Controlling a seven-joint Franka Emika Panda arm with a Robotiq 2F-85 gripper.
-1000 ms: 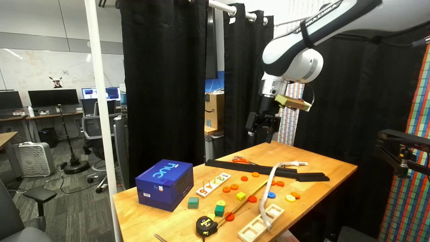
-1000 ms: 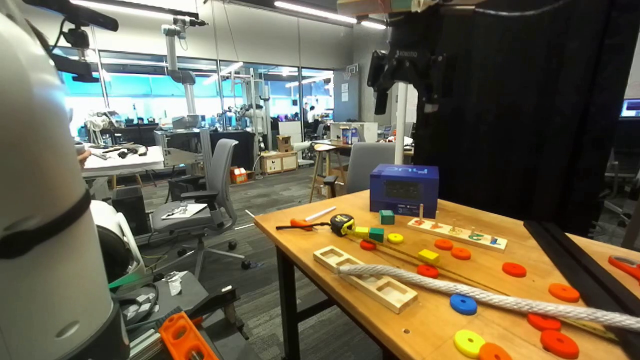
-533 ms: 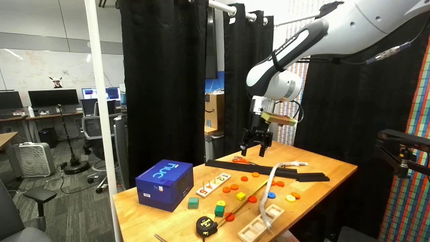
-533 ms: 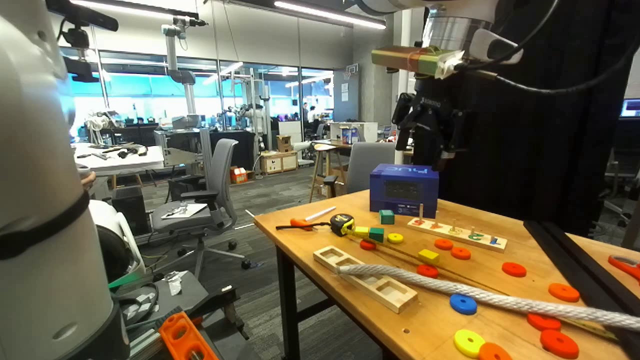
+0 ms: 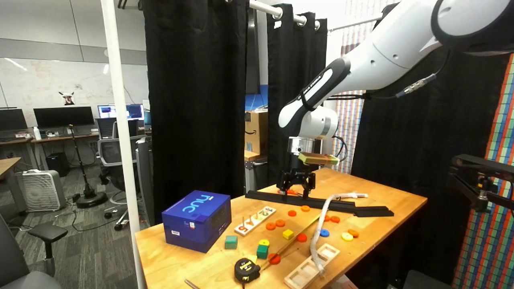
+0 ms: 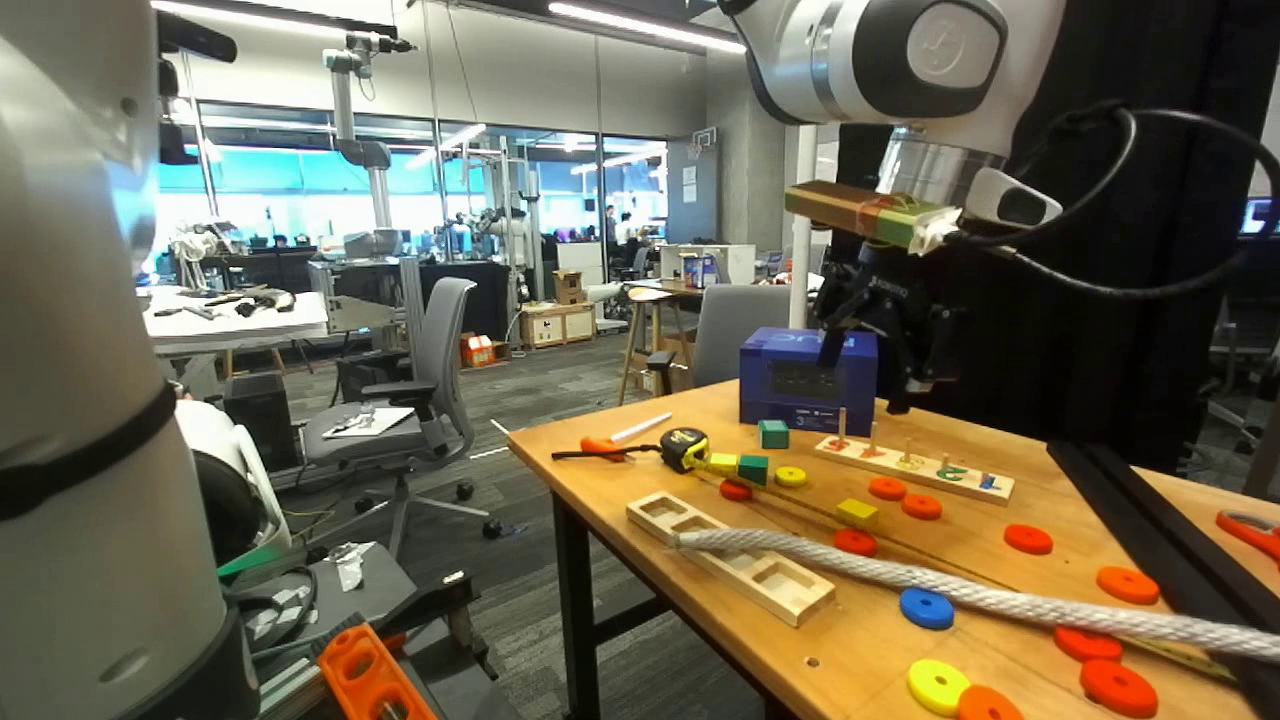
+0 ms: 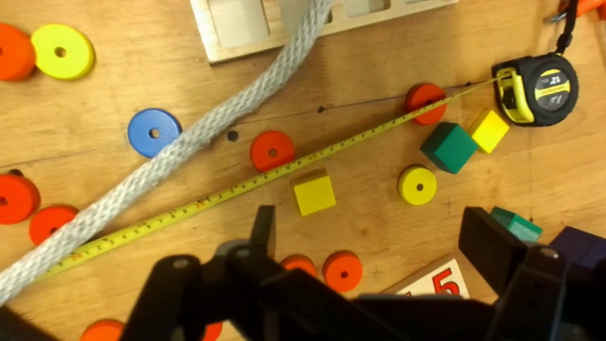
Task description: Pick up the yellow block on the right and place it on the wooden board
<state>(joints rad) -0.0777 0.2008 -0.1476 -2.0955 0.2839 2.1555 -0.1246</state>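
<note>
The table is shown lower right in an exterior view. Above it the tool is held, fingers spread apart, at the bottom of the wrist view. There, the rope is laid over the board at top centre. At upper right, between tape measure and green block, one yellow block is seen; another yellow block is seen at centre.
</note>
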